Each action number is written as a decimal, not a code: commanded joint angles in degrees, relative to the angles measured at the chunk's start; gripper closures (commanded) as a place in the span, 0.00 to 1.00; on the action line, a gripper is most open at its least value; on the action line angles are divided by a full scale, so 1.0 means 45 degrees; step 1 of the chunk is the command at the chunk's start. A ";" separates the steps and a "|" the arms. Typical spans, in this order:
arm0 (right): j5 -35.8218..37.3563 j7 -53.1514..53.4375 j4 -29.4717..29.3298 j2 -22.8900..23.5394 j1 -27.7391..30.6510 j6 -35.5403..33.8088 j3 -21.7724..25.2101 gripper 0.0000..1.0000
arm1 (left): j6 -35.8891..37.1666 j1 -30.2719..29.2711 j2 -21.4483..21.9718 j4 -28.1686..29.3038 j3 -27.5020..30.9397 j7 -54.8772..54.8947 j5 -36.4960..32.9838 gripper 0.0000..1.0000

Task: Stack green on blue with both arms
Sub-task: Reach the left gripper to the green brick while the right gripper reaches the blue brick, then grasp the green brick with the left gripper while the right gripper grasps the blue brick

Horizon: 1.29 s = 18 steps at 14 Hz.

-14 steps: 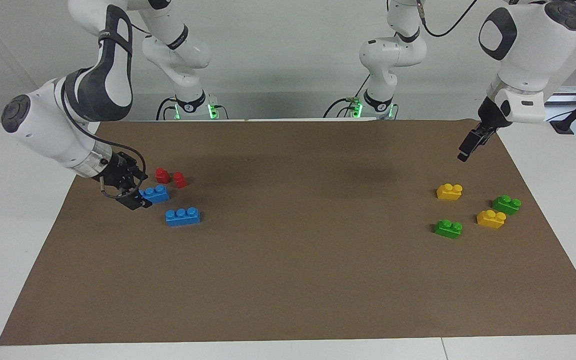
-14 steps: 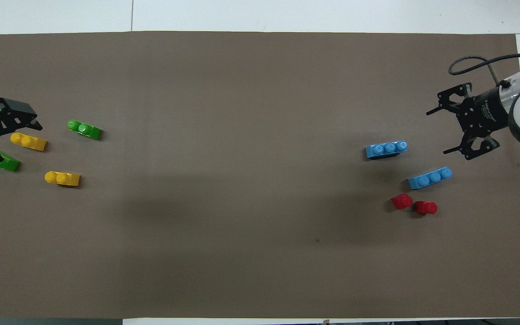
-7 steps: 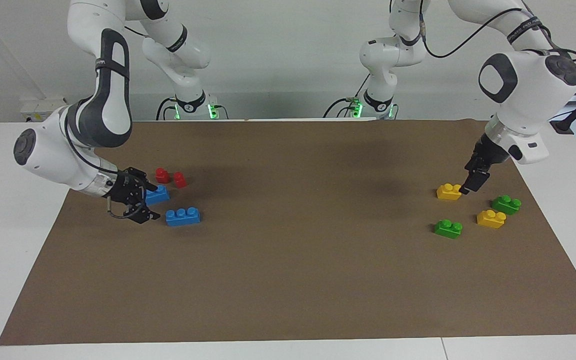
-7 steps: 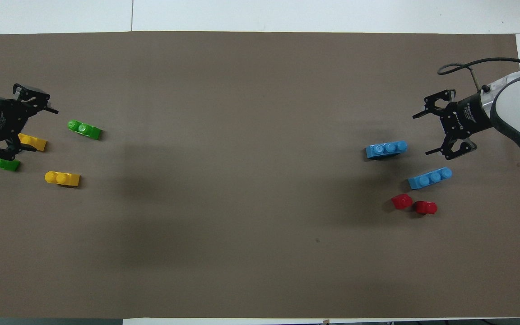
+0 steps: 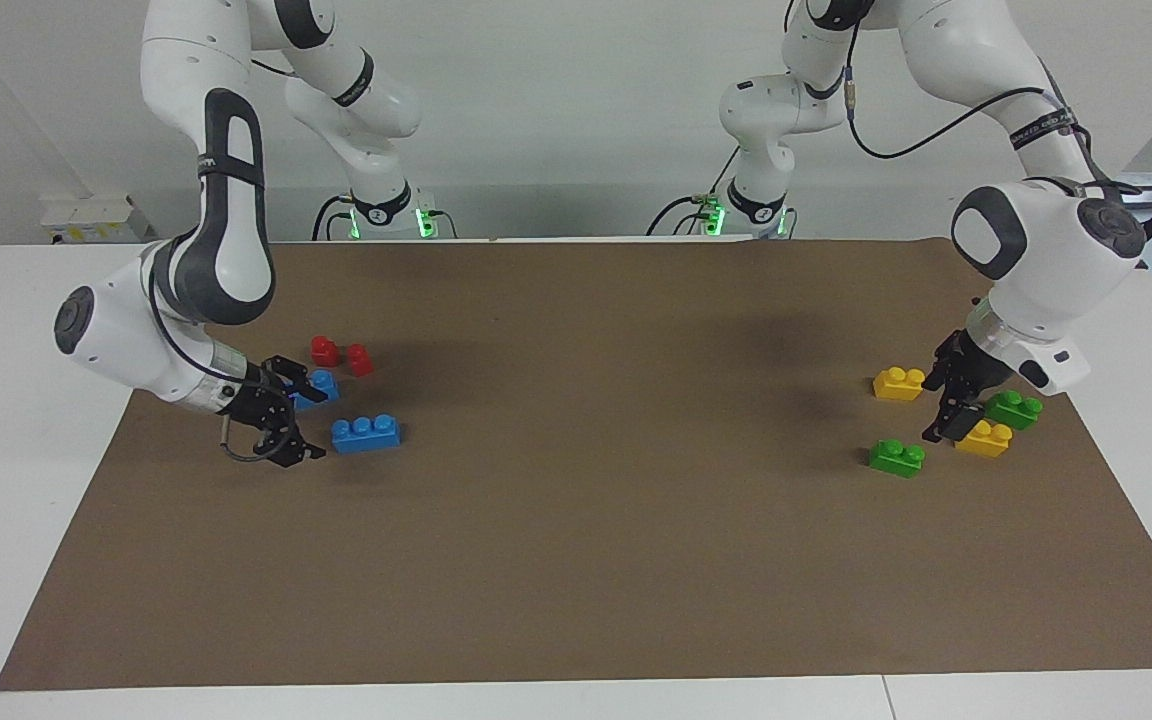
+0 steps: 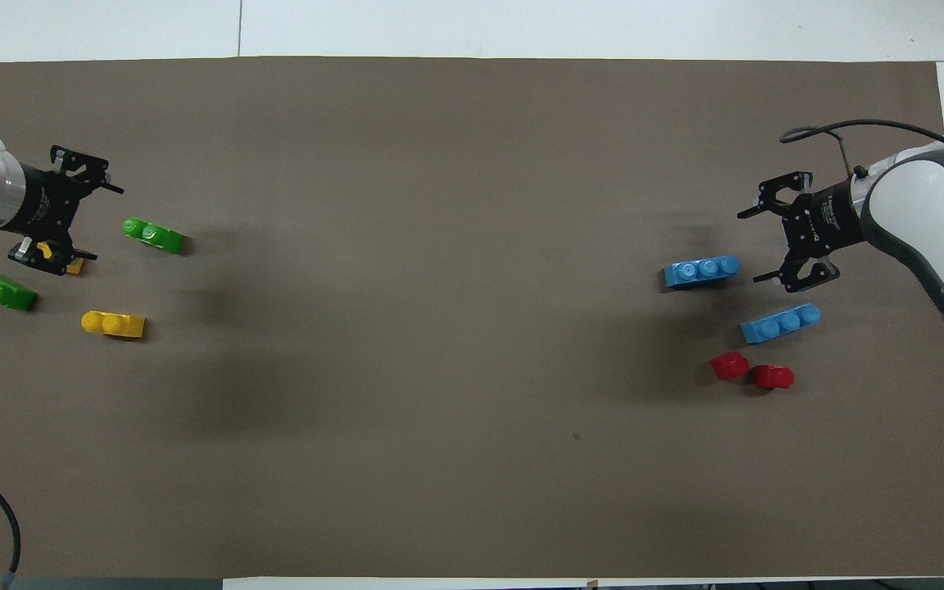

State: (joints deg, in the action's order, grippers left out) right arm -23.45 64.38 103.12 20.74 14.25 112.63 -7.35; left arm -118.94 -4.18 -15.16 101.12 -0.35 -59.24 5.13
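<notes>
Two green bricks lie at the left arm's end: one (image 5: 897,456) (image 6: 153,235) toward the table's middle, the other (image 5: 1014,408) (image 6: 3,292) near the mat's edge. My left gripper (image 5: 944,405) (image 6: 99,223) hangs low and open between them, beside a yellow brick (image 5: 983,438), holding nothing. Two blue bricks sit at the right arm's end. My right gripper (image 5: 286,425) (image 6: 755,247) is open and low, facing the end of the farther blue brick (image 5: 366,433) (image 6: 701,270) without touching it. It partly hides the nearer blue brick (image 5: 318,385) (image 6: 780,322) in the facing view.
A brown mat (image 5: 576,560) covers the table. A second yellow brick (image 5: 899,383) (image 6: 114,324) lies nearer to the robots than the green ones. Two small red pieces (image 5: 324,350) (image 5: 360,359) sit close to the nearer blue brick.
The left gripper came down from above the mat's edge to among the green and yellow bricks. The right gripper came down beside the farther blue brick.
</notes>
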 commanded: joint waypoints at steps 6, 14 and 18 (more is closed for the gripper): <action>-0.0588 -0.0596 0.1828 -0.0389 -0.0080 0.1884 -0.0085 0.01 | -0.0813 0.0030 -0.1592 -0.0849 -0.0001 -0.1367 -0.1531 0.00; -0.0608 -0.1004 0.2669 -0.0467 -0.0432 0.3076 -0.0085 0.25 | -0.2298 0.0166 -0.1964 0.0146 0.0019 -0.2168 -0.1570 0.00; -0.0628 -0.1339 0.2553 -0.0467 -0.0237 0.2960 -0.0104 0.94 | -0.2376 0.0049 -0.1925 0.0400 0.0019 -0.2168 -0.1668 0.00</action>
State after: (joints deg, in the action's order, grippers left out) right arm -24.32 60.74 112.97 20.33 12.25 125.19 -7.65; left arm -128.06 -4.00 -24.42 101.32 -0.57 -67.59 -1.00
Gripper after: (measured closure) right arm 0.533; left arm 0.000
